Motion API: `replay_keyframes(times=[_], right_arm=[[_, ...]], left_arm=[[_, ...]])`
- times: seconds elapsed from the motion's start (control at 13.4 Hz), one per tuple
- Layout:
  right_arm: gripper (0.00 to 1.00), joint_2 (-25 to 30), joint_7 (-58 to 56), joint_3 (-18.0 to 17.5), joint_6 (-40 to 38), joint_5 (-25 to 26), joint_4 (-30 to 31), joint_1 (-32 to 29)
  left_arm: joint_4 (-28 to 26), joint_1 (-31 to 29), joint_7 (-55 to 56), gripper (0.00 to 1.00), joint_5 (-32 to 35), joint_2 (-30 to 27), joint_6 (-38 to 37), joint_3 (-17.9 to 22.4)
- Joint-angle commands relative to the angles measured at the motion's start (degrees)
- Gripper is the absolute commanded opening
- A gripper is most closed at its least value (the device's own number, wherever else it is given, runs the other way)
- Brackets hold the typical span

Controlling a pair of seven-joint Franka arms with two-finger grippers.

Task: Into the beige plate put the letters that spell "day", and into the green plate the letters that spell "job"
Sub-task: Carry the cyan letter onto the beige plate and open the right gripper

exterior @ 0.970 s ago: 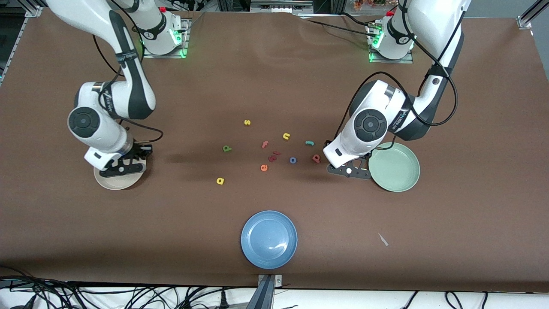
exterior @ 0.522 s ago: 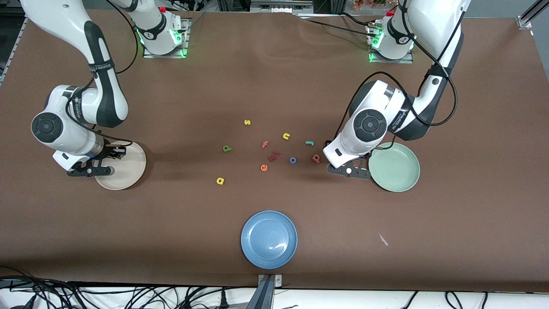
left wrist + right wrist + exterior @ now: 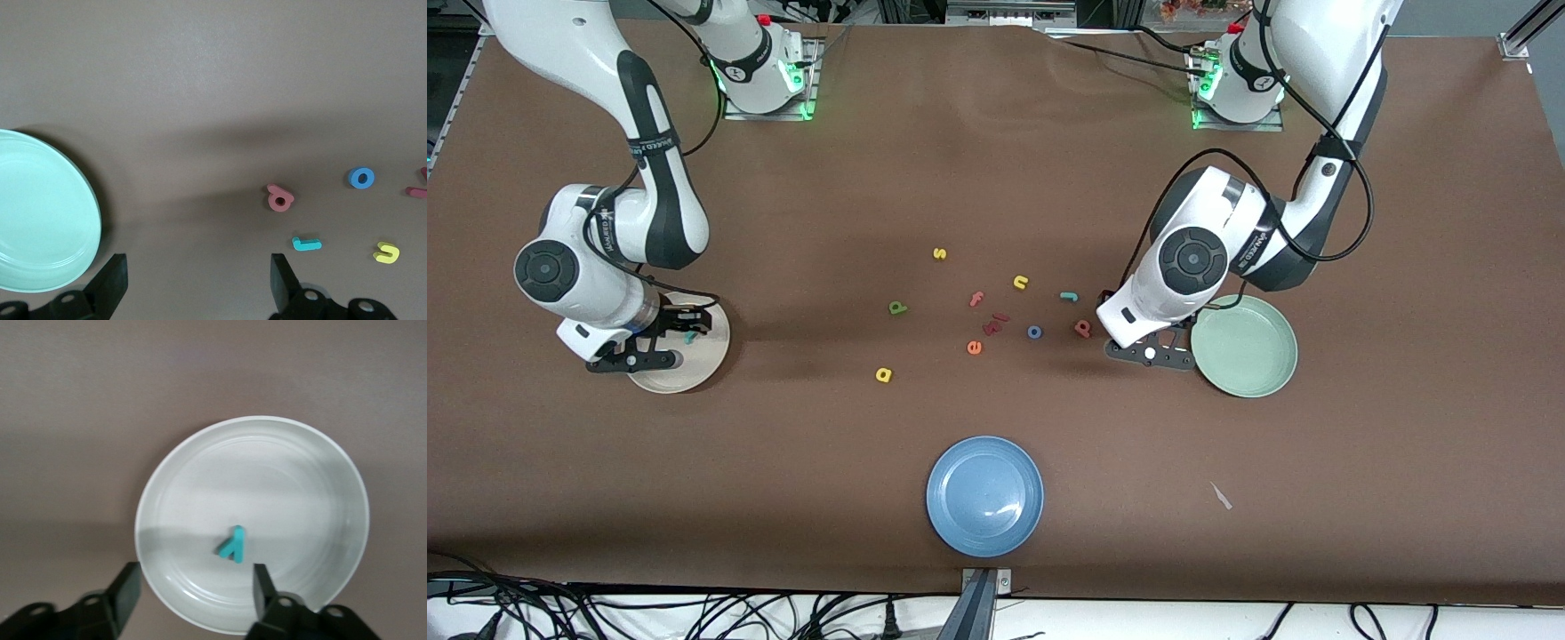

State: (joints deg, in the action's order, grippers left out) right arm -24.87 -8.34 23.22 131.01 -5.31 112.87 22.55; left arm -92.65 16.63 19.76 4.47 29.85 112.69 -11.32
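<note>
So far only the teal y (image 3: pixel 233 544) lies in the beige plate (image 3: pixel 333 487); I see both tools, right (image 3: pixel 193 590) and left (image 3: pixel 198 283), open and empty; about ten letters remain.

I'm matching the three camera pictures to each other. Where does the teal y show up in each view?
Front view: the teal y lies in the beige plate, partly hidden by the right gripper.
Left wrist view: not in it.
Right wrist view: the y lies in the plate, between the open fingers.
Shared landmark: the beige plate, in the front and right wrist views.
</note>
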Motion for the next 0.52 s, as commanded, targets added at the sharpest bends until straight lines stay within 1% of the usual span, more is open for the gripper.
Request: replay_keyframes(times=[0.0,0.22,0.37,0.45], right_arm=[[1.00,0.9,1.2,-2.4,-2.2,-3.9,-0.5,0.2],[1.00,1.8,8.2,-5.7,-4.2,-4.1,-0.7,1.3],[1.00,2.4,14.7,-9.1,-4.5,-4.1,-1.2,1.6],[1.00,2.8,18.4,-11.3,-4.5,-4.1,-1.2,1.7]], left_arm=[[-0.7,0.3,0.7,0.95,0.5,-0.4,0.9,0.2],[-1.0,0.3,0.7,0.96,0.5,-0.5,1.0,0.2],[-1.0,0.3,0.7,0.96,0.5,-0.5,1.0,0.2],[-1.0,0.3,0.7,0.96,0.5,-0.5,1.0,0.2]])
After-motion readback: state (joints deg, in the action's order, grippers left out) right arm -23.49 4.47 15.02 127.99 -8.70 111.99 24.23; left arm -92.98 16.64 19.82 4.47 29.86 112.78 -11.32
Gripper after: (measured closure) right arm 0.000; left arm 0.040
